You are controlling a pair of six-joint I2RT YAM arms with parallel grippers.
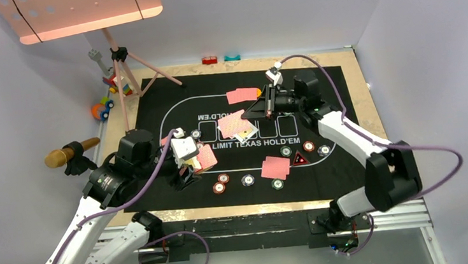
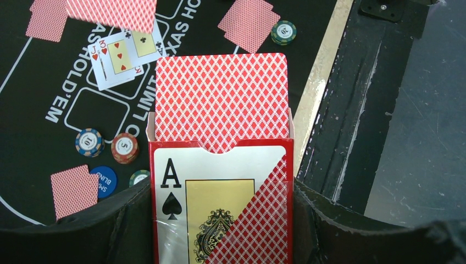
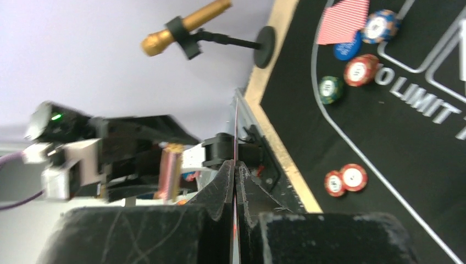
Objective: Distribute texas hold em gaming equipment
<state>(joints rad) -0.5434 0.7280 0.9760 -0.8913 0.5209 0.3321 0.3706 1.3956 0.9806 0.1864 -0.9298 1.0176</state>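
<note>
My left gripper (image 2: 220, 225) is shut on a red card box (image 2: 220, 203) with an ace of spades on its face. A stack of red-backed cards (image 2: 220, 93) sticks out of the box's open top. In the top view this gripper (image 1: 186, 165) hovers over the left part of the black poker mat (image 1: 343, 167). My right gripper (image 3: 235, 165) is shut on one playing card (image 3: 236, 129), seen edge-on, over the mat's middle (image 1: 260, 108). Card pairs (image 1: 276, 166) (image 1: 243, 95), poker chips (image 1: 219, 187) (image 1: 309, 146), a triangular marker (image 1: 299, 159) and a blue button (image 2: 104, 179) lie on the mat.
A gold microphone (image 1: 70, 152) on a stand sits at the left edge. A pink perforated board (image 1: 80, 11) on a tripod stands at the back left, with colourful toy pieces (image 1: 105, 108) beside it. Red (image 1: 210, 60) and teal (image 1: 232, 57) blocks lie behind the mat. A few face-up cards (image 2: 118, 55) lie mid-mat.
</note>
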